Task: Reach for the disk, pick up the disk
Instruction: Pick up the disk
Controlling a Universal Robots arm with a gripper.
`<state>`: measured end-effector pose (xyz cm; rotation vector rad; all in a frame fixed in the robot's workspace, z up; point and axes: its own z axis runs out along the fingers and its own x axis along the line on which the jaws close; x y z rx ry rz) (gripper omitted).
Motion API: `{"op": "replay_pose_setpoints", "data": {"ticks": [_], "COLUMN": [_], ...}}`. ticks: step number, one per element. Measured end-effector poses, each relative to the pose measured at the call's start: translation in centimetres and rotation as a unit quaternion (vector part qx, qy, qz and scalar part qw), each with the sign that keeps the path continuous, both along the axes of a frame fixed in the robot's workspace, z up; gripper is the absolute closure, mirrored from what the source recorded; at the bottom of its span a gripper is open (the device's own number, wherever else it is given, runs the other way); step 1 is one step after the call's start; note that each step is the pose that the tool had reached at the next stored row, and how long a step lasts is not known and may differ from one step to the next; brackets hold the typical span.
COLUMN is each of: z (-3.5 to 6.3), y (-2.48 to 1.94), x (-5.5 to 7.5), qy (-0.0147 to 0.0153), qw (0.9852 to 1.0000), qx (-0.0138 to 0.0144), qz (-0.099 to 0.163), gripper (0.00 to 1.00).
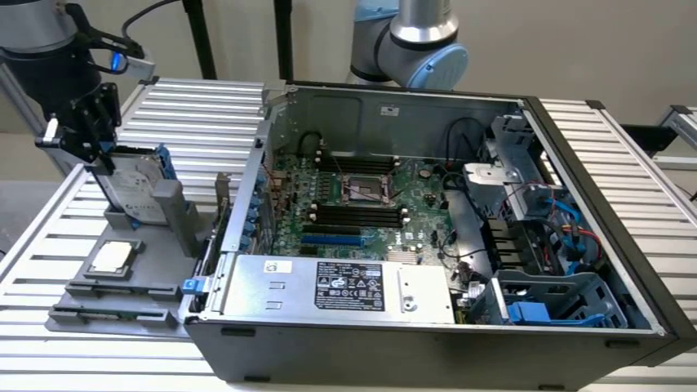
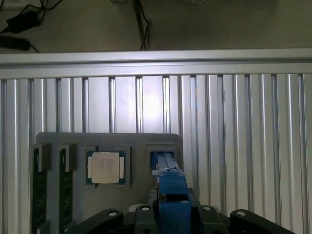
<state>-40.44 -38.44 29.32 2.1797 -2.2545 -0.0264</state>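
Observation:
The disk stands on edge in a slot of the grey fixture at the exterior view's left. It is silver-grey with a white label and blue rails. My gripper has come down from above and straddles the disk's upper edge. In the wrist view the disk's blue rail runs up between the black gripper links, and the disk still sits in its slot.
A small square silver chip lies on the same fixture, with memory sticks beside it. The open computer case, holding a silver box with a black label, stands close at the exterior view's right. The slatted aluminium table ends at a rail.

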Motion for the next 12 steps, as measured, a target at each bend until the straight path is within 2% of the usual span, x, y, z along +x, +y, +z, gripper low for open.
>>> {"op": "replay_pose_setpoints", "data": {"ticks": [6,12], "z": [0.0,0.0], "y": [-0.02,-0.22], "x": [0.02,0.02], "qy": [0.001,0.001], "qw": [1.0,1.0], "qx": [0.0,0.0], "qz": [-0.002,-0.007], "gripper": [0.67,0.67]}}
